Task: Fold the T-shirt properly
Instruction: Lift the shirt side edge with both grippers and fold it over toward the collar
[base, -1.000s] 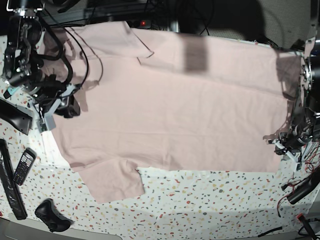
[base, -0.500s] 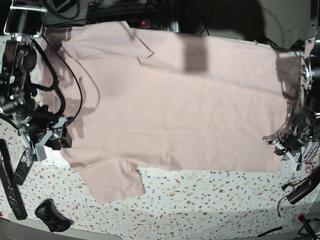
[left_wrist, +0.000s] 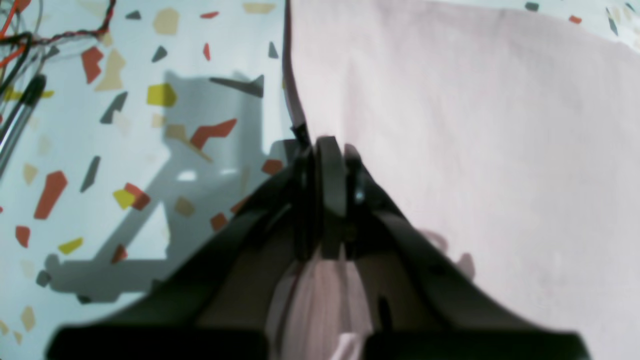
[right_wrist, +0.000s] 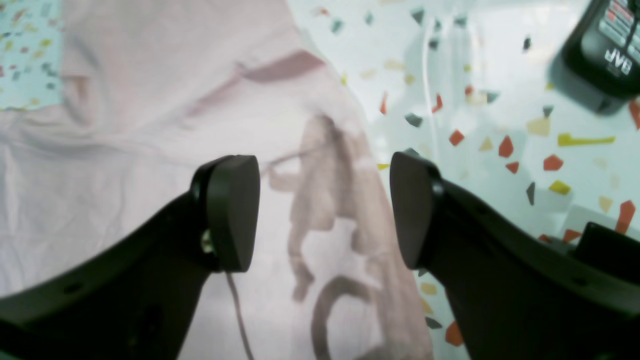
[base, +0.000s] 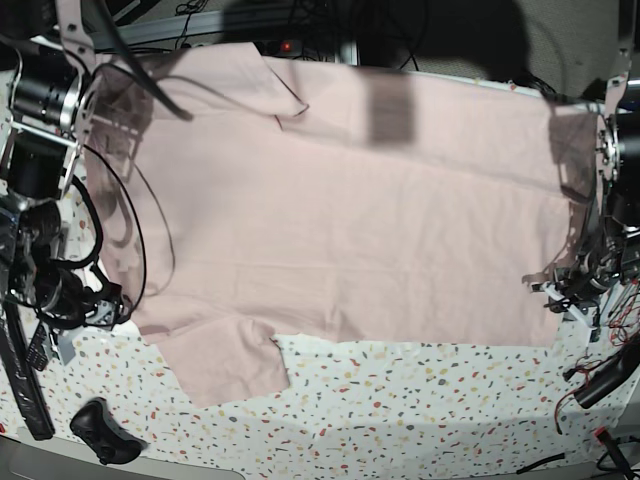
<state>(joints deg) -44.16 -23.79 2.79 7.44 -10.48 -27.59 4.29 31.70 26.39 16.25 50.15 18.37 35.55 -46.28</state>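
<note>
Black "JVC"-marked remote (right_wrist: 607, 47)

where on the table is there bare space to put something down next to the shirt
Bare table runs along the near edge, below the T-shirt hem, between the lower sleeve and the cables. Crowded: the side with the remote and black controller, by the open right end effector.

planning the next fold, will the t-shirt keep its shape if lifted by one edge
Probably not: the T-shirt lies limp and creased, so it should drape and sag. It looks thin and light, bunching where the left gripper pinches its edge.
</note>
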